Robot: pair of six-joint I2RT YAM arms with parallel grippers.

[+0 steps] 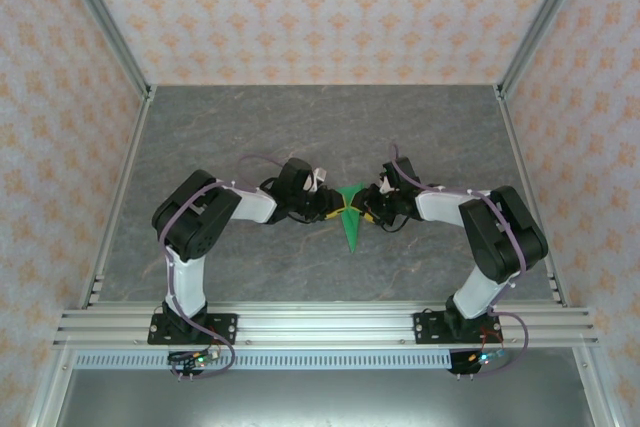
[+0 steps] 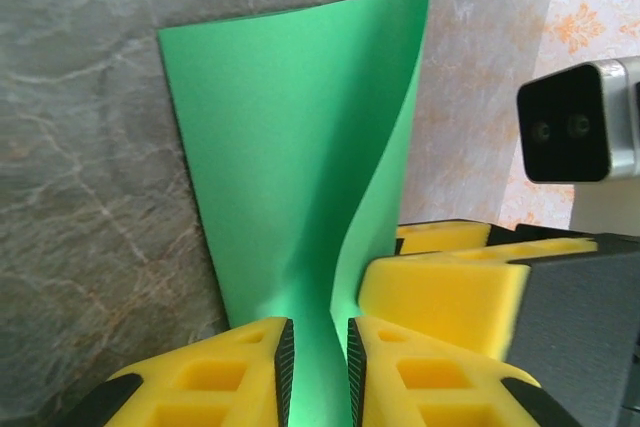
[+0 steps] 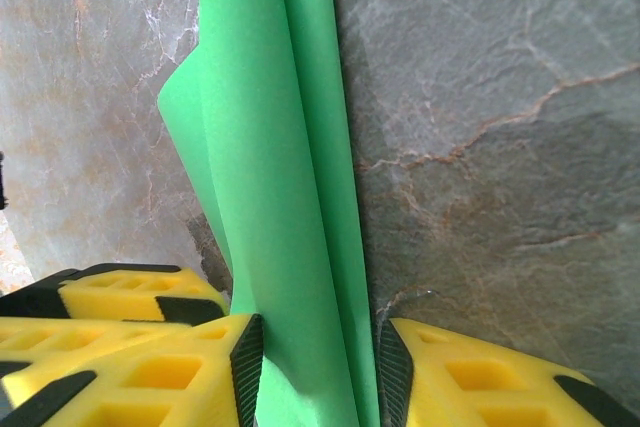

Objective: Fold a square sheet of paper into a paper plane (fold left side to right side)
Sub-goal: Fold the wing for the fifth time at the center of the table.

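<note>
The bright green paper plane point(image 1: 350, 229) is a narrow folded dart at mid-table, its point toward the near edge. My left gripper point(image 1: 330, 209) and right gripper point(image 1: 366, 211) meet nose to nose at its middle. In the left wrist view the green paper point(image 2: 290, 147) runs up from between my left gripper's point(image 2: 319, 367) pads, one flap curling upright, and the pads are part open. In the right wrist view the folded layers point(image 3: 280, 147) fill the gap of my right gripper point(image 3: 318, 372), touching both pads. The part of the paper inside the jaws is hidden.
The grey marbled tabletop point(image 1: 250, 127) lies all around, walled by patterned panels. An aluminium rail point(image 1: 320, 322) runs along the near edge. The right arm's camera point(image 2: 575, 122) and yellow finger point(image 2: 450, 282) crowd the left wrist view.
</note>
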